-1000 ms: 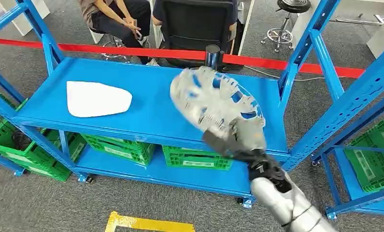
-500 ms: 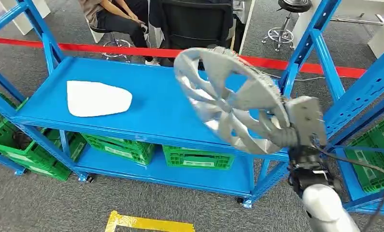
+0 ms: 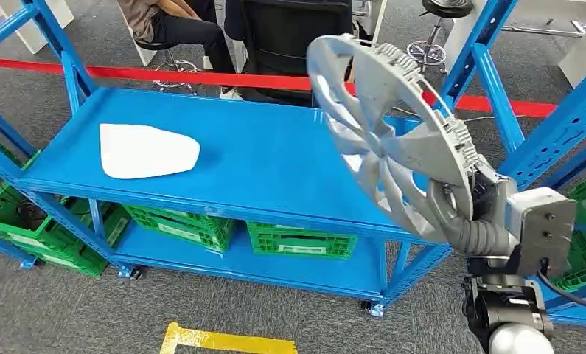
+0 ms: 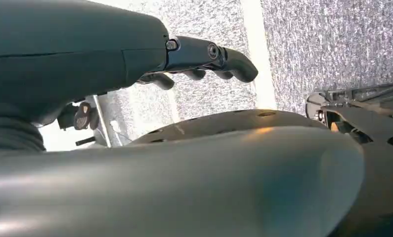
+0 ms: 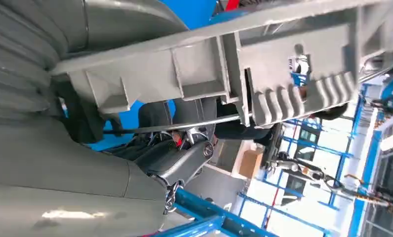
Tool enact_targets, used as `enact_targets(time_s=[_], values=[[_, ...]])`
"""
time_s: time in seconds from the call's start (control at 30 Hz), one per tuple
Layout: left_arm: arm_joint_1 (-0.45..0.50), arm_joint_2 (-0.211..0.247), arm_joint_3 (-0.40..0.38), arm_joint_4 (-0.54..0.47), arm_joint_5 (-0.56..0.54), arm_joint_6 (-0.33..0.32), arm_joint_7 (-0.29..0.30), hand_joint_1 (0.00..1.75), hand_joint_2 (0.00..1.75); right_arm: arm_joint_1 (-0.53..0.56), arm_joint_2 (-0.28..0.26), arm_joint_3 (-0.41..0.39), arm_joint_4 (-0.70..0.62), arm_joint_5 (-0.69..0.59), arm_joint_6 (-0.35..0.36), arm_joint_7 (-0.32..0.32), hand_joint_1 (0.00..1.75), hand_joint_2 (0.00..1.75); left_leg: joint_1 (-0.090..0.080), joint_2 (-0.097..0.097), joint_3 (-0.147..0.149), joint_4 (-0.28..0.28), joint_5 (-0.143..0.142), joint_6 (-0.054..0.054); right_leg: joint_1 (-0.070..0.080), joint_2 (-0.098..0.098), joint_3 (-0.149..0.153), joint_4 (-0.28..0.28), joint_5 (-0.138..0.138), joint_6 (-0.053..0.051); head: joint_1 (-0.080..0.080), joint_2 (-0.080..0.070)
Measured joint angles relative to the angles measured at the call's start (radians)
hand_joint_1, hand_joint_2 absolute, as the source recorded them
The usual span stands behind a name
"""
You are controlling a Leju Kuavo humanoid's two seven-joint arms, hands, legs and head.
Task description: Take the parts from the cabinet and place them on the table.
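Observation:
A silver wheel cover is up in the air over the right end of the blue cabinet shelf, tilted nearly on edge. My right hand grips its lower rim from below and to the right. The right wrist view shows that rim's ribbed inner edge close against my right hand. A flat white part lies on the shelf's left side. My left hand hangs over the grey floor, holding nothing, its fingers loosely bent.
Green crates sit on the lower shelf. Another blue rack stands close on the right. Behind the cabinet run a red barrier tape, a seated person and a black chair. A yellow floor mark lies near me.
My right hand has lifted the wheel cover off the shelf, carrying it up and to the right and turning it from flat towards on edge. The white part has stayed put.

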Motion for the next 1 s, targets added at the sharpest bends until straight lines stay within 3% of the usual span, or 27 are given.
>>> enact_targets(time_s=[0.2,0.3,0.37,0.43,0.5,0.57,0.6,0.63,0.67,0.73,0.77,0.8,0.9,0.93,0.97,1.0], values=[[0.002,-0.005,0.023,0.000,0.048,0.024,-0.022,0.00,0.00,0.087,0.008,-0.009,-0.080,0.067,-0.039,-0.083,1.75,1.75,-0.003,0.000,-0.003,0.004,-0.001,0.001,-0.004,-0.001,-0.001,-0.003,0.002,0.004,0.000,0.000],[0.001,-0.006,0.033,0.000,0.058,0.035,-0.021,0.00,0.00,0.122,0.017,-0.008,-0.116,0.096,-0.039,-0.094,1.75,1.75,-0.005,-0.001,-0.004,0.006,-0.002,0.004,-0.006,-0.001,-0.001,-0.003,0.003,0.008,-0.002,0.000],[0.001,-0.009,0.043,0.000,0.061,0.041,-0.018,0.00,0.00,0.142,0.022,-0.005,-0.137,0.109,-0.039,-0.094,1.75,1.75,-0.008,-0.001,-0.006,0.008,0.002,0.010,-0.009,-0.001,-0.001,-0.006,0.008,0.015,-0.002,0.000],[0.000,-0.014,0.048,0.000,0.062,0.043,-0.020,0.00,0.00,0.157,0.025,-0.005,-0.152,0.117,-0.040,-0.097,1.75,1.75,0.003,0.003,-0.003,-0.012,0.018,0.026,-0.009,-0.001,-0.011,0.000,0.000,0.022,-0.003,0.000],[0.000,-0.017,0.051,0.000,0.063,0.045,-0.025,0.00,0.00,0.169,0.027,-0.005,-0.165,0.124,-0.042,-0.104,1.75,1.75,0.002,0.005,-0.007,-0.015,0.023,0.033,-0.009,-0.001,-0.053,0.089,-0.063,0.023,0.008,0.000],[0.001,-0.021,0.056,0.000,0.064,0.047,-0.028,0.00,0.00,0.185,0.027,-0.005,-0.173,0.125,-0.044,-0.105,1.75,1.75,0.001,0.006,-0.014,-0.013,0.025,0.035,-0.009,-0.001,-0.128,0.263,-0.133,0.025,0.016,0.000],[0.002,-0.022,0.057,0.000,0.065,0.048,-0.028,0.00,0.00,0.193,0.027,-0.005,-0.176,0.124,-0.045,-0.105,1.75,1.75,0.000,0.006,-0.017,-0.011,0.025,0.035,-0.009,-0.001,-0.146,0.306,-0.140,0.025,0.017,0.000],[0.002,-0.023,0.058,0.000,0.066,0.051,-0.028,0.00,0.00,0.201,0.027,-0.005,-0.178,0.123,-0.045,-0.105,1.75,1.75,0.000,0.006,-0.018,-0.008,0.025,0.034,-0.009,-0.001,-0.142,0.301,-0.124,0.025,0.019,0.000],[0.002,-0.024,0.059,0.000,0.066,0.053,-0.028,0.00,0.00,0.211,0.027,-0.005,-0.180,0.119,-0.047,-0.103,1.75,1.75,0.000,0.005,-0.020,-0.004,0.024,0.034,-0.009,-0.001,-0.117,0.251,-0.088,0.023,0.021,0.000],[0.001,-0.029,0.064,0.000,0.065,0.055,-0.026,0.00,0.00,0.226,0.027,-0.007,-0.190,0.097,-0.056,-0.103,1.75,1.75,0.000,0.002,-0.020,0.004,0.021,0.029,-0.009,-0.001,-0.031,0.072,0.002,0.015,0.027,0.000],[0.001,-0.031,0.066,0.000,0.063,0.058,-0.023,0.00,0.00,0.232,0.027,-0.009,-0.194,0.081,-0.064,-0.107,1.75,1.75,-0.001,0.002,-0.024,0.004,0.020,0.024,-0.007,-0.001,-0.011,0.033,-0.015,0.007,0.028,0.000],[0.000,-0.031,0.066,0.000,0.063,0.059,-0.020,0.00,0.00,0.238,0.027,-0.011,-0.197,0.070,-0.069,-0.113,1.75,1.75,-0.006,0.001,-0.033,0.013,0.020,0.018,-0.001,0.000,0.005,0.013,-0.010,0.003,0.029,0.000],[0.001,-0.036,0.067,0.000,0.063,0.059,-0.013,0.00,0.00,0.262,0.026,-0.019,-0.201,0.042,-0.079,-0.135,1.75,1.75,-0.001,0.002,-0.046,0.010,0.032,-0.003,0.004,0.000,-0.011,0.013,-0.007,-0.012,0.023,0.000],[0.001,-0.035,0.068,0.000,0.063,0.058,-0.013,0.00,0.00,0.265,0.026,-0.021,-0.201,0.037,-0.079,-0.136,1.75,1.75,-0.001,0.002,-0.049,0.013,0.023,-0.008,-0.007,-0.002,-0.006,-0.003,0.002,-0.021,0.022,0.000],[0.001,-0.035,0.069,0.000,0.063,0.057,-0.013,0.00,0.00,0.265,0.026,-0.021,-0.201,0.032,-0.078,-0.137,1.75,1.75,-0.001,0.003,-0.065,0.032,0.004,-0.012,-0.006,-0.005,-0.006,-0.006,0.005,-0.026,0.019,0.000],[0.000,-0.036,0.069,0.000,0.063,0.054,-0.012,0.00,0.00,0.266,0.026,-0.021,-0.201,0.030,-0.078,-0.141,1.75,1.75,0.001,0.004,-0.089,0.092,-0.034,-0.015,-0.007,-0.005,-0.009,-0.006,0.009,-0.031,0.007,0.000]])
